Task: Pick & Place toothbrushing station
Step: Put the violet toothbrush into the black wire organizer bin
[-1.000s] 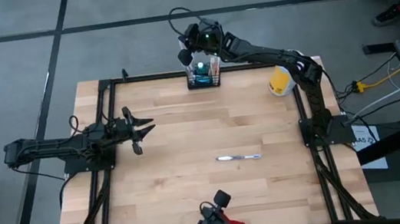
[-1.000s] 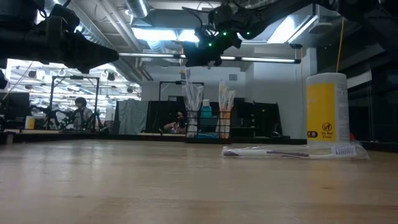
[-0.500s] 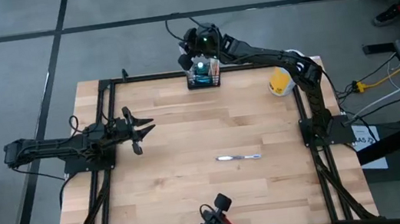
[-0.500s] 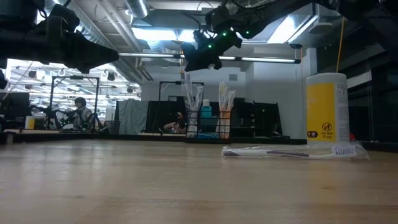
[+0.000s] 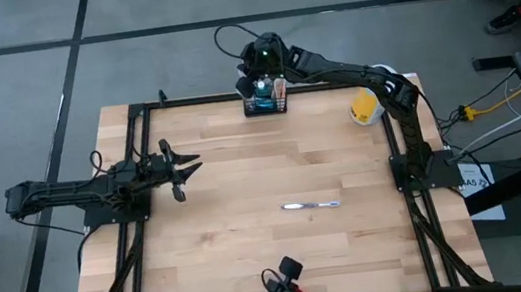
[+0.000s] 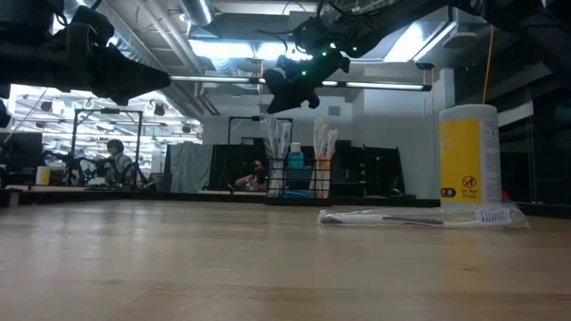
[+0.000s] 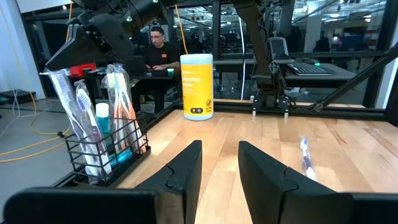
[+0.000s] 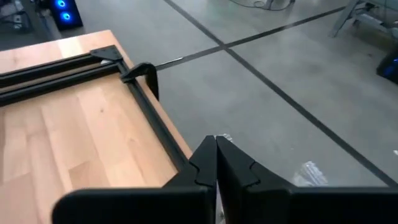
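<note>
Black wire makes up the toothbrushing station [image 5: 264, 99], a small slotted rectangular rack at the far edge of the pale wooden surface [image 5: 250, 218], directly beneath the right gripper [image 5: 254, 79], which hangs just above the brush heads standing in it. The right jaws look pressed together in the right wrist view, with nothing clearly between them, though a thin pale sliver near their tips may be a wrapper, and I cannot be sure. The left gripper [image 5: 181, 171] waits well away from the rack, its jaws spread and empty.

The rack probably weighs little and stays stiff, but its wrapped toothbrushes [image 7: 78, 121] and small blue-capped tube [image 7: 103, 127] sit loose and upright, so tilting would spill them. The thin wire is narrow and likely slippery; the top rim or a cross-wire on the short side seems the firmest hold, with the jaws closing across the wire rather than on the crinkly wrappers.

Beside the rack, off to the side of the right jaws, stands a yellow cylindrical canister with a white lid [image 7: 197, 86]; its label carries small dark print and a round symbol, not readable here. A single wrapped toothbrush [image 5: 311, 205] lies mid-surface, to the right of both jaws.
</note>
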Motion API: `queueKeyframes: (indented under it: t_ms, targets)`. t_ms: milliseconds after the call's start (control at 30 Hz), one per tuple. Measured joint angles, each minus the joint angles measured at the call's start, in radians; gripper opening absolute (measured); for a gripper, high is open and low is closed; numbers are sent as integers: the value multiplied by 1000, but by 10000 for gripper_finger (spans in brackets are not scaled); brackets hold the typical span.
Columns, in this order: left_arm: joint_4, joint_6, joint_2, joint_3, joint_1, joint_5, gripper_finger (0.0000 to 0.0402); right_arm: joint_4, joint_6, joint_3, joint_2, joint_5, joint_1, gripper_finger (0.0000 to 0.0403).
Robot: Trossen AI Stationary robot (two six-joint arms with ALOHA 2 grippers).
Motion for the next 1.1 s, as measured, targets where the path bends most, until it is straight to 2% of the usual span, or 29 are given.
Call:
queueKeyframes:
  t_ms: [500,767,867,1000,1100]
  targets:
    - [0,0,0,0,0,0,100,-149,38,0,-1,13,-1,68]
    - [0,0,0,0,0,0,100,-185,36,1,-120,-33,45,81]
    - [0,0,0,0,0,0,100,-316,18,1,-175,-107,111,82]
    - [0,0,0,0,0,0,100,-573,-44,1,-218,-202,269,82]
    - [0,0,0,0,0,0,100,-762,-76,1,-237,-199,407,82]
